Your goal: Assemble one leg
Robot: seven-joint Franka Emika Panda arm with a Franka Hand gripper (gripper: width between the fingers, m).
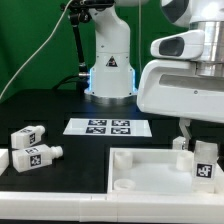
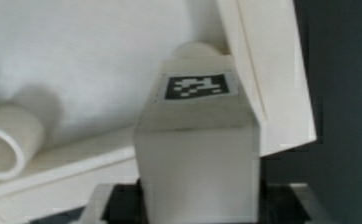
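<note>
My gripper (image 1: 200,148) is shut on a leg (image 1: 205,166), a white blocky peg with a black-and-white tag. It holds the leg upright over the corner of the white tray-like tabletop (image 1: 150,160) at the exterior view's right. In the wrist view the leg (image 2: 199,135) stands up from between the dark fingers (image 2: 117,206) of my gripper (image 2: 199,208), its tag facing the camera. Its far end is close to the tabletop's raised rim (image 2: 267,70). Two more legs (image 1: 28,135) (image 1: 36,155) lie on the black table at the exterior view's left.
The marker board (image 1: 110,126) lies flat behind the tabletop. The arm's base (image 1: 110,65) stands at the back. A round raised socket (image 2: 4,140) sits inside the tabletop. A small white piece (image 1: 180,143) stands by the tabletop's far corner at the exterior view's right.
</note>
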